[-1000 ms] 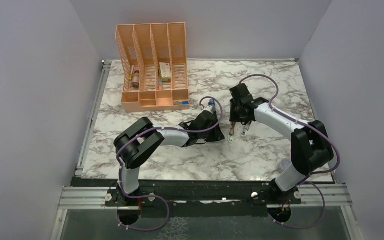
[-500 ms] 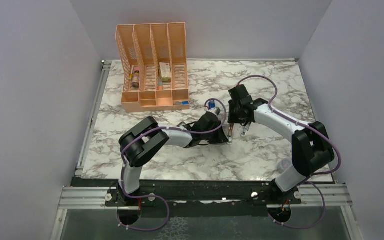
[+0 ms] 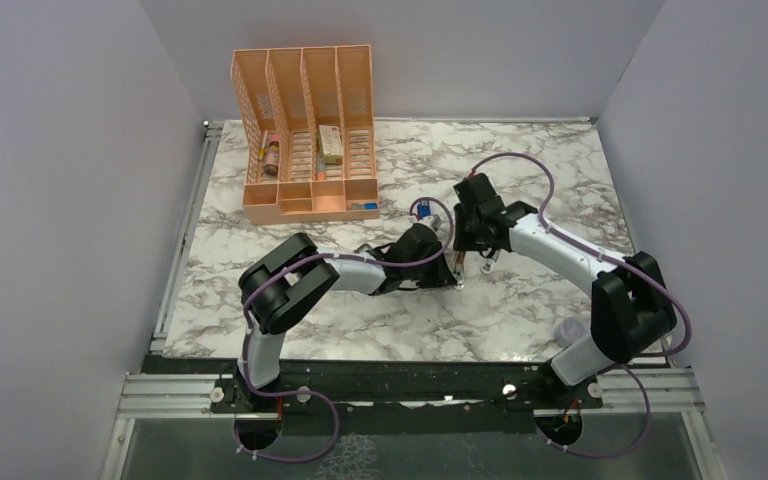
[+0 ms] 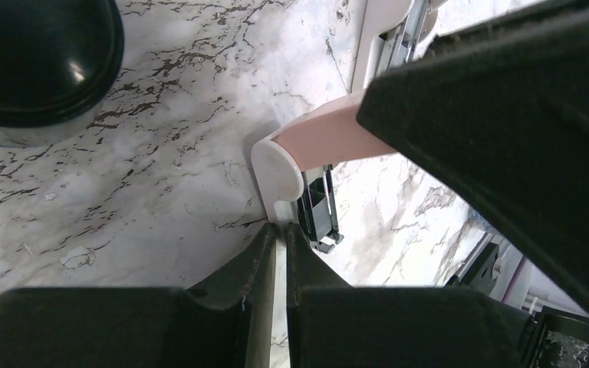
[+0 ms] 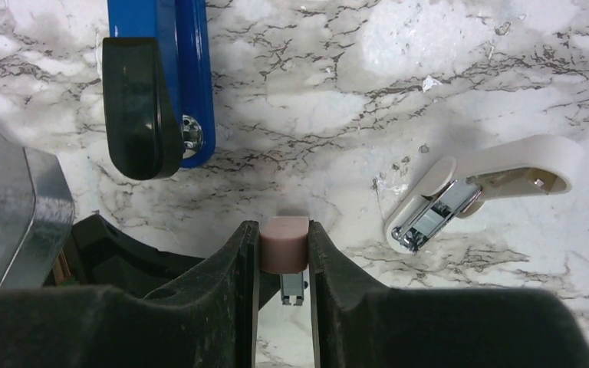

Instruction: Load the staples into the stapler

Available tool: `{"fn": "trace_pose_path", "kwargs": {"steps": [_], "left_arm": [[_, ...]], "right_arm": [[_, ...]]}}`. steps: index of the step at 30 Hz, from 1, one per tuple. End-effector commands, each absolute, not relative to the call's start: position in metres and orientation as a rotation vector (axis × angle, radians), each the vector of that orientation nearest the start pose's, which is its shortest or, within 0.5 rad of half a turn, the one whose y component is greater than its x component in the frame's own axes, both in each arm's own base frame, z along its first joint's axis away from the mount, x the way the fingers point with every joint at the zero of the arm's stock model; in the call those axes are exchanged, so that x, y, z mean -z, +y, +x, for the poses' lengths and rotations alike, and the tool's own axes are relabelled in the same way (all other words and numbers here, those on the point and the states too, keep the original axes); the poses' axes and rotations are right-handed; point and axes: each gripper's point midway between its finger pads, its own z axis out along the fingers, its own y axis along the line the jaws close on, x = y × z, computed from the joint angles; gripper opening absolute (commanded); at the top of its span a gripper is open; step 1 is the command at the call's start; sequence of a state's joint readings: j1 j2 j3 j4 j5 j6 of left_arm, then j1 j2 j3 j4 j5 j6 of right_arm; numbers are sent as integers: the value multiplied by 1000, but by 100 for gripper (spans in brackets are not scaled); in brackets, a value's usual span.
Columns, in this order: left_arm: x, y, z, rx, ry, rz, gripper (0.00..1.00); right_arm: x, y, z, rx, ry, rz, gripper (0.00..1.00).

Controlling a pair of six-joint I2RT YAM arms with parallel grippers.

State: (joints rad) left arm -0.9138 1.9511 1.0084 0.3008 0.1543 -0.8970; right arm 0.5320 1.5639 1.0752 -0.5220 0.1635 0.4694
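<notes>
one blue stapler (image 5: 198,77), one organizer (image 3: 360,110), two arms (image 3: 290,285) (image 3: 560,245).

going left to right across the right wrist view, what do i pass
grey box at the left edge → the stapler → pink piece clamped in the right pincer → white curved clip-like piece

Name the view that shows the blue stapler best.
Right wrist: the stapler fills the upper left, blue body and black arm sharp, its far end cut off. Top external shows only a blue bit mid-table. Left wrist: a dark rounded shape, unclear.
</notes>
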Motion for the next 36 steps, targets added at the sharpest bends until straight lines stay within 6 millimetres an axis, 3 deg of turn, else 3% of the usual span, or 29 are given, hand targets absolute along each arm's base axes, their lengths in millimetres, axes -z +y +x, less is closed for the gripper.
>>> {"fn": "trace_pose_path", "kwargs": {"steps": [1,8,16,27,36], "left_arm": [[-6,-414,251,972,2532,95,9],[-4,-412,252,963,2540,80,8],[-1,-409,253,958,2544,72,7],[-3,-405,254,955,2540,60,8],[-10,-401,256,953,2521,51,11]], "right_arm": [[-90,181,299,-216,2582,-16,23],[-79,178,276,-209,2623,-21,23],[-76,178,265,-212,2641,-25,22],[-51,182,244,-167,2708,-39,22],[-24,168,249,-35,2715,-18,21]]}}
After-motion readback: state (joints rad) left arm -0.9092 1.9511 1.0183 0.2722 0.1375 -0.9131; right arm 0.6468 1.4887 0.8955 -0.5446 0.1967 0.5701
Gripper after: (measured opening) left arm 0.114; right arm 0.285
